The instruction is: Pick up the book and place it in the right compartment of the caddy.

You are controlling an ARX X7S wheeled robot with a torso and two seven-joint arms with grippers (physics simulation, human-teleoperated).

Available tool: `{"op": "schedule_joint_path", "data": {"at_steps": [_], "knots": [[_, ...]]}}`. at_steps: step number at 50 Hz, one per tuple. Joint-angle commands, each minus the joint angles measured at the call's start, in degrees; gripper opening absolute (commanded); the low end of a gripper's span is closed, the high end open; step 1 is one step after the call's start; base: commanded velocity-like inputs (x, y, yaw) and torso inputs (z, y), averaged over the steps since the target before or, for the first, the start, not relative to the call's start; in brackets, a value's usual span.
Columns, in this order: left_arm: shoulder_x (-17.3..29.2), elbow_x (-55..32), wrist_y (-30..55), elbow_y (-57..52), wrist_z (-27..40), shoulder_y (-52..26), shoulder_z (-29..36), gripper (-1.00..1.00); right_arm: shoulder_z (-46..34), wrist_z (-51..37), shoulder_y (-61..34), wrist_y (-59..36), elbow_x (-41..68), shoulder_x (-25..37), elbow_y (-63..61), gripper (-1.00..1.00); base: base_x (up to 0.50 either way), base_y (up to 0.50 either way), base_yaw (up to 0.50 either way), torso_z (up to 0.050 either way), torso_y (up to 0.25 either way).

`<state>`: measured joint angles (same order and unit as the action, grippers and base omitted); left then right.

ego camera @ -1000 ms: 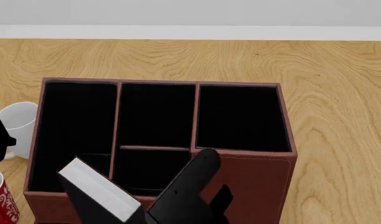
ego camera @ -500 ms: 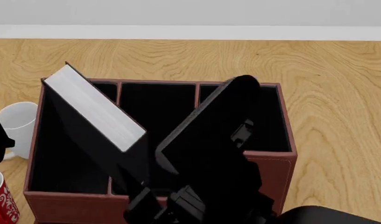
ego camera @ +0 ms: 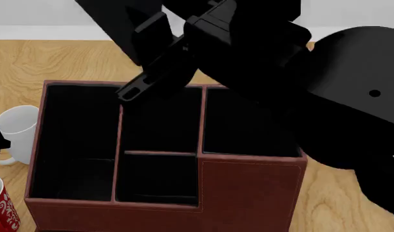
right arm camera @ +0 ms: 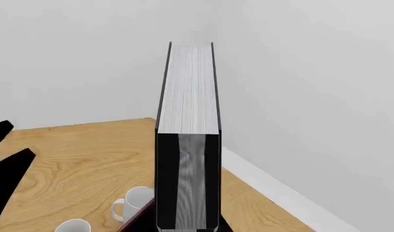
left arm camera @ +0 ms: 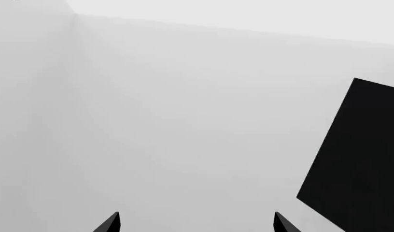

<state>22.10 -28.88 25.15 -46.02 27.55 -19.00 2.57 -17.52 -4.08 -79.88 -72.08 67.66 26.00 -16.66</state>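
The book [right arm camera: 189, 87] stands upright in my right gripper [right arm camera: 188, 193], white page edge facing the wrist camera, black covers pinched between the fingers [right arm camera: 166, 179]. In the head view the right gripper [ego camera: 155, 43] holds the book [ego camera: 113, 24] high above the back left of the caddy [ego camera: 248, 193]. The right compartment [ego camera: 248, 121] is black-lined and partly covered by my right arm. My left gripper [left arm camera: 195, 224] is open and empty, facing a plain wall.
A white mug [ego camera: 17, 128] and a red patterned mug [ego camera: 0, 208] stand left of the caddy; two mugs [right arm camera: 135, 200] also show in the right wrist view. A flat black slab [left arm camera: 358, 159] shows in the left wrist view. The tabletop is wood.
My right arm has risen with the book from low in front of the caddy to high above its back, now filling the upper right of the head view.
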Motion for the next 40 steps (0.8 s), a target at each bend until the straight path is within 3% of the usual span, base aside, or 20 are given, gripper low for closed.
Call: {"op": "schedule_joint_path", "data": {"at_steps": [1, 10, 29, 40], "knots": [[0.2, -0.9, 0.0, -0.2, 0.2, -0.8, -0.3, 1.0, -7.7, 7.8, -13.5, 6.3, -16.1, -3.8, 22.8, -1.0, 0.0, 0.0, 0.0, 0.0, 0.0], [0.3, -1.0, 0.0, -0.4, 0.3, -0.9, -0.1, 1.0, -12.1, 13.1, -21.8, 9.6, -22.5, -4.4, 38.6, -1.0, 0.0, 0.0, 0.0, 0.0, 0.001], [0.0, -0.8, -1.7, 0.9, -0.1, -0.4, 0.4, 1.0, -20.6, 16.2, -31.8, 3.5, -29.9, -7.7, 64.8, -1.0, 0.0, 0.0, 0.0, 0.0, 0.001], [-0.2, -0.8, -2.6, 1.5, -0.2, 0.0, 0.6, 1.0, -22.7, 17.1, -28.4, 2.2, -30.2, -6.9, 64.4, -1.0, 0.0, 0.0, 0.0, 0.0, 0.001]]}}
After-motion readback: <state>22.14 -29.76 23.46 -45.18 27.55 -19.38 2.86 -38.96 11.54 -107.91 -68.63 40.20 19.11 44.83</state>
